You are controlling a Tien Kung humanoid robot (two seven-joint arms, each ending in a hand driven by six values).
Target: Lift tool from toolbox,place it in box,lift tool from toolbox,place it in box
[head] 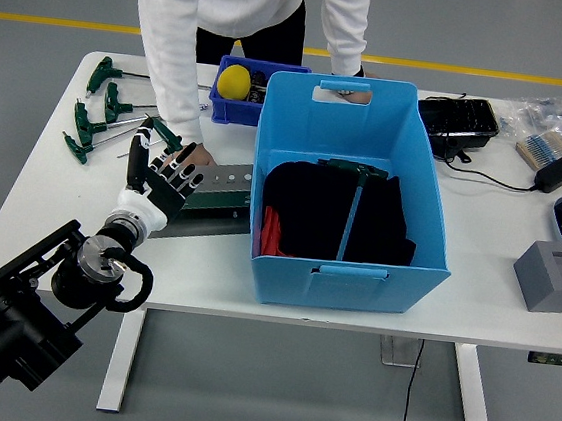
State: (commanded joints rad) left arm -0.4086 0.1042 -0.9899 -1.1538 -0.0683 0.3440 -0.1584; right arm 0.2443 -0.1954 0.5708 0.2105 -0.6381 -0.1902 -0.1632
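While the left arm comes in from the lower left corner, its left hand point(161, 180) sits over the near-left end of the toolbox point(207, 195), fingers point(190, 178) spread and relaxed, gripping nothing. Right arm is out of view except for its fingertips at the lower right corner.

Toolbox is a flat green-grey block lying on the white table point(40, 207), its right end touching the left wall of the big blue box point(341, 267). One green-handled tool point(158, 133) lies just behind the robot hand, at the toolbox's far-left corner (can't tell if the hand touches it).

Inside the blue box: black cloth point(301, 213) with a bit of red at its left, and a T-handle tool point(351, 210) lying on top of it, handle at the far end, shaft pointing toward the near wall.

Left of the toolbox, further back, more green T-handle tools point(98, 116) lie loose on the table.

Person's hand point(193, 154) rests on the far edge of the toolbox, just beside the robot's fingertips. White sleeve point(172, 48) runs up to the person standing at the far side; their other hand is at the blue box's far handle.

Behind the toolbox, a small blue bin point(233, 113) holds a yellow ball point(234, 82).
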